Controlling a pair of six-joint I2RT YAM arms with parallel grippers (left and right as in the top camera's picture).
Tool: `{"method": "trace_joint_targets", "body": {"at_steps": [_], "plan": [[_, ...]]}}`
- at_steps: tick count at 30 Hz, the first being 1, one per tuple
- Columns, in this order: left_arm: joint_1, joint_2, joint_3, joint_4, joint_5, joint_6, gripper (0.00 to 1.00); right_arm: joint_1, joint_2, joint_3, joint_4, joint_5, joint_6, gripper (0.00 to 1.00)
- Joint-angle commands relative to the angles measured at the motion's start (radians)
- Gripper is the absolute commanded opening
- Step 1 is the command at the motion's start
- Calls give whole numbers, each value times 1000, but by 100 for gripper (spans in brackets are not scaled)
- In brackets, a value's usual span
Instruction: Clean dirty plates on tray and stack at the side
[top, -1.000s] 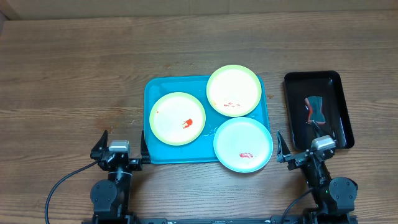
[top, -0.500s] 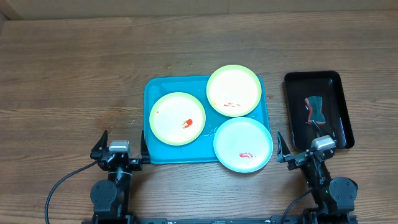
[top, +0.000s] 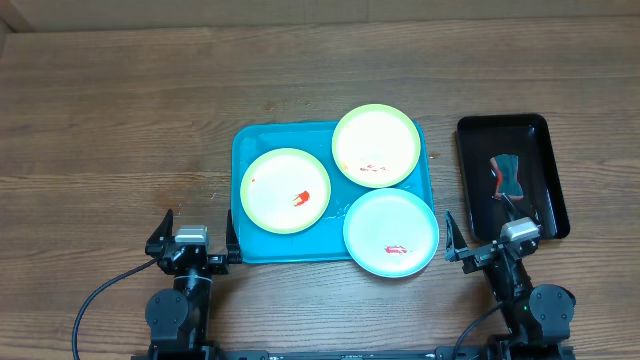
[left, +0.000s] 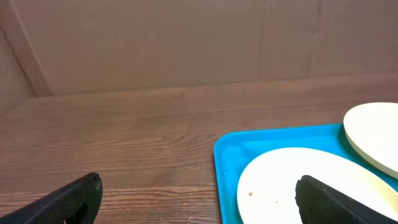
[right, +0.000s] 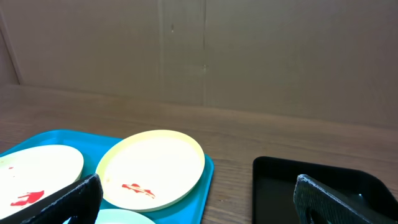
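Turquoise tray (top: 290, 250) mid-table, long axis left-right; smooth plastic, rounded corners, raised rim. On it, round and red-smeared: left green plate (top: 285, 190), far green plate (top: 376, 146), blue plate (top: 391, 232) overhanging near-right corner. Left gripper (top: 196, 236) and right gripper (top: 498, 240) both wide, empty

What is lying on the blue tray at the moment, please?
The left green plate, back green plate and blue plate, all smeared red. They cover most of the tray floor, so anything under them is hidden.
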Motion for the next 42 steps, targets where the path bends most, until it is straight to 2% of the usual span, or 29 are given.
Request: {"method": "trace_joint_targets", "body": {"at_steps": [1, 5, 12, 21, 28, 37, 42], "plan": [[-1, -12, -4, 15, -61, 13, 100, 6, -11, -1, 16, 2, 5, 100], [-1, -12, 30, 21, -99, 11, 100, 5, -11, 56, 10, 3, 5, 100], [-1, -1, 143, -113, -114, 11, 100, 5, -9, 182, -76, 2, 5, 100], [-1, 166, 320, -196, -51, -29, 100, 5, 107, 377, -214, 2, 5, 100], [-1, 432, 525, -270, 50, -50, 100, 5, 345, 607, -335, 2, 5, 100], [-1, 812, 905, -594, 95, -82, 100, 5, 717, 923, -575, -27, 5, 100], [-1, 990, 1075, -742, 180, -90, 100, 5, 904, 1090, -734, -78, 5, 100]]}}
